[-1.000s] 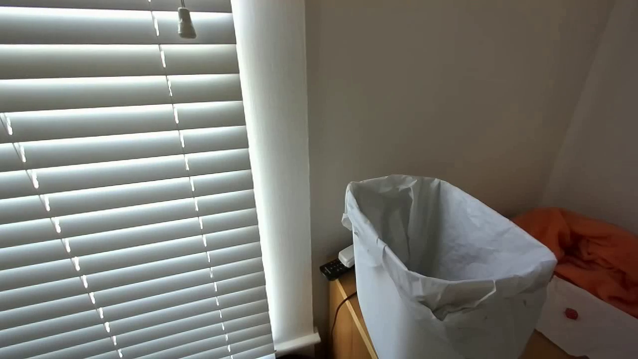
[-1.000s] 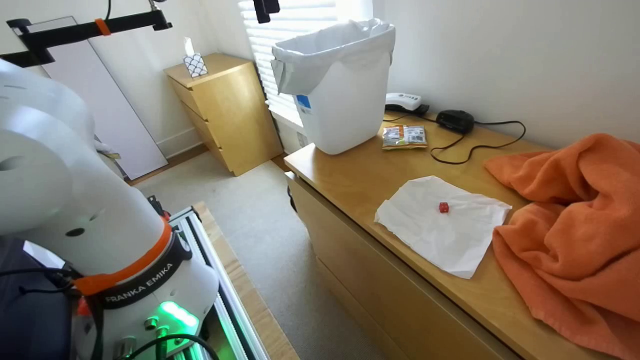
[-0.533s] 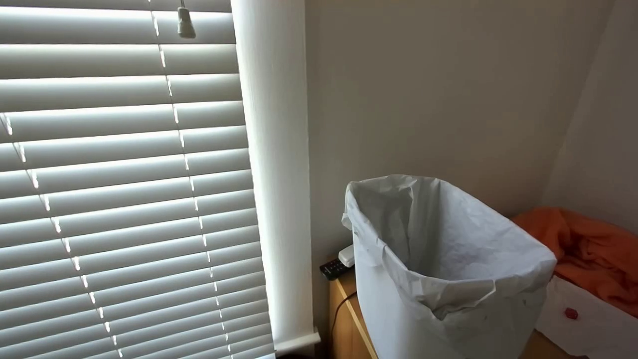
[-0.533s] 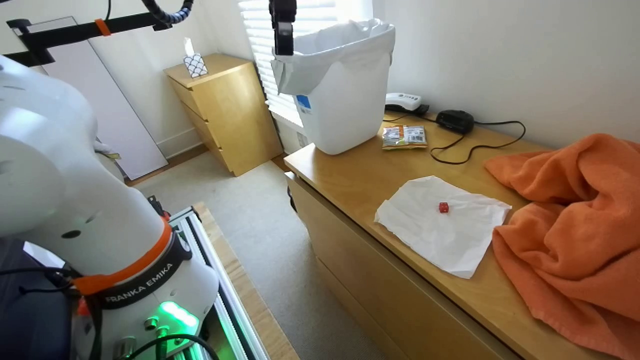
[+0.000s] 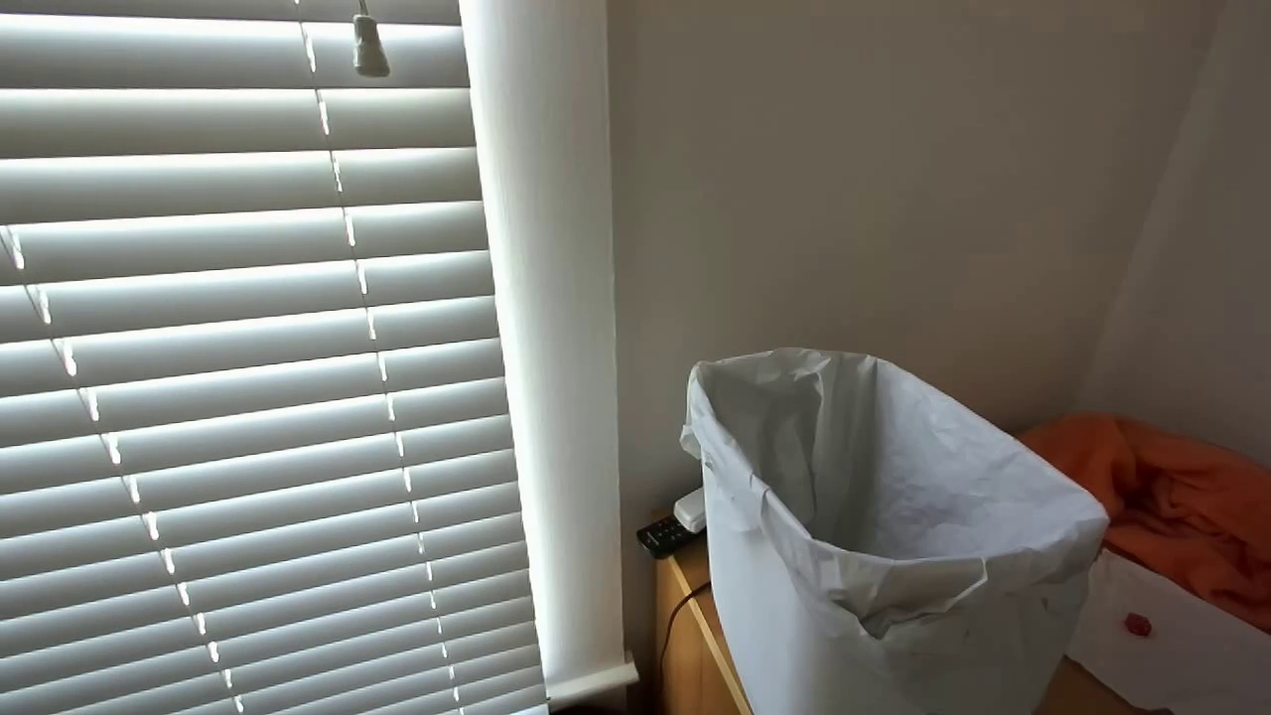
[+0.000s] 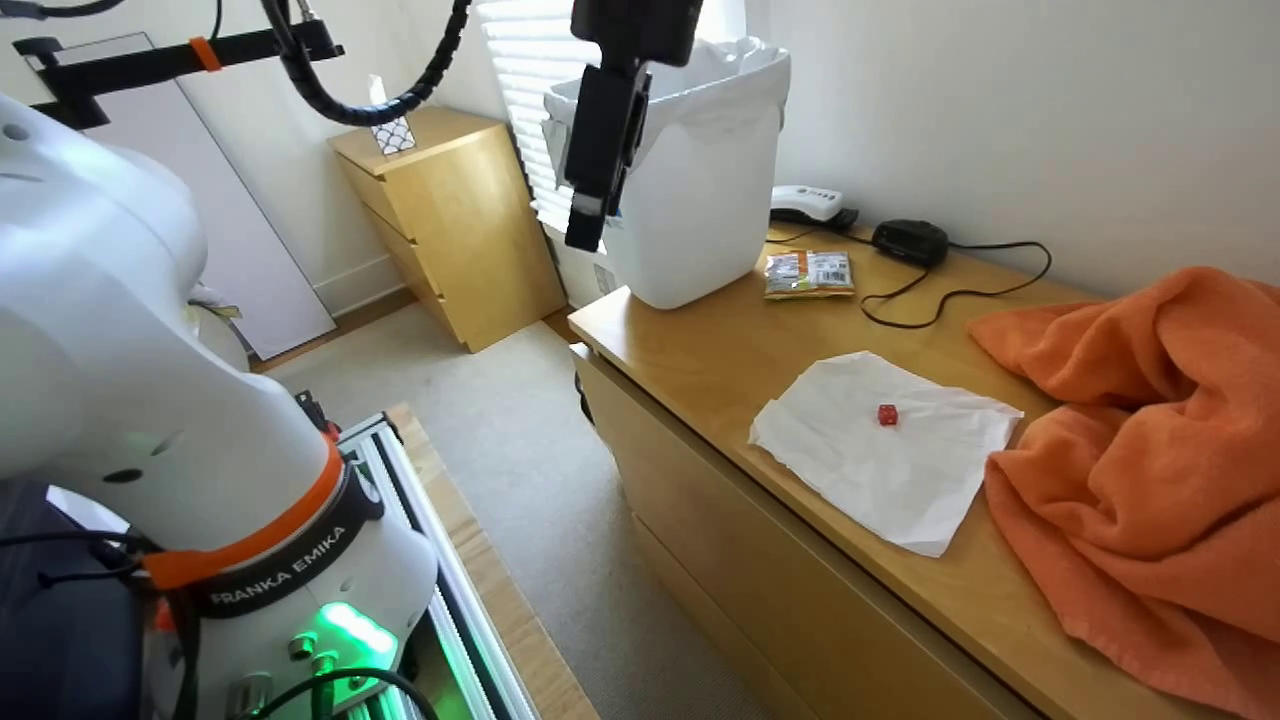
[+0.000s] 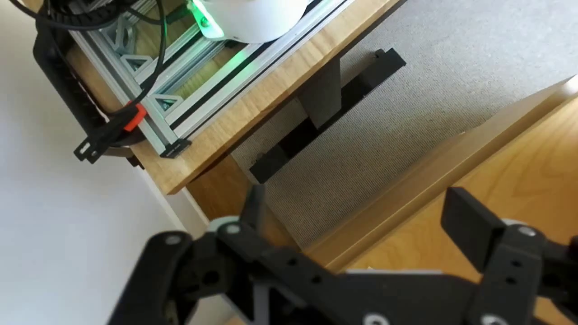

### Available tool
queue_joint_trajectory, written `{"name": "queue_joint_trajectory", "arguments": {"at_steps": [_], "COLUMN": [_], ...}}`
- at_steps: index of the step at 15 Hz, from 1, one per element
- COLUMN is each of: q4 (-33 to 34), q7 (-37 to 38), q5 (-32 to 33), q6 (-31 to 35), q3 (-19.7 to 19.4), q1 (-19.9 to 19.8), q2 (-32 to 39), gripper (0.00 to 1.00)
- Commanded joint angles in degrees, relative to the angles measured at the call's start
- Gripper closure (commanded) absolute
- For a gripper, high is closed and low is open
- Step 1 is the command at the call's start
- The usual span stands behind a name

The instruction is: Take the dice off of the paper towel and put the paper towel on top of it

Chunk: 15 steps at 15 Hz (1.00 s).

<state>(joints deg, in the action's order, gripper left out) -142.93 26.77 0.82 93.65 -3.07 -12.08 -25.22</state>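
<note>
Dresser edge [image 6: 720,440] runs near paper towel [image 6: 885,468]; fingers [image 6: 588,215] well away.

One die [image 6: 888,415] — paper towel [image 6: 880,475] (also one)

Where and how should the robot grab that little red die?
Probably by two opposite side faces, coming straight down from above: the die is a small cube that appears to sit flat on the paper towel, with nothing on top of it. Gripping above its bottom edges should help the hand avoid pinching the paper towel.
</note>
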Motion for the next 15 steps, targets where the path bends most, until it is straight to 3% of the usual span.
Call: {"name": "queue_joint_trajectory", "arguments": {"at_steps": [1,8,10,12,15], "q4": [-0.35,0.12,-0.27,-1.73,-4.72], "q7": [0.96,0.17,-0.86,-0.88,-0.65], "q5": [-3.26,-2.37,-0.96,-0.56,-0.33], "q6": [2.12,1.45,2.84,5.52,16.68], "q3": [-1.80,-1.60,-2.27,-3.15,-4.92], "q1": [-1.12,-1.09,-1.63,-2.20,-3.27], "q2": [1.94,2.35,5.38,7.25,10.11], "gripper": [0.00,0.00,0.00,0.00,0.00]}}
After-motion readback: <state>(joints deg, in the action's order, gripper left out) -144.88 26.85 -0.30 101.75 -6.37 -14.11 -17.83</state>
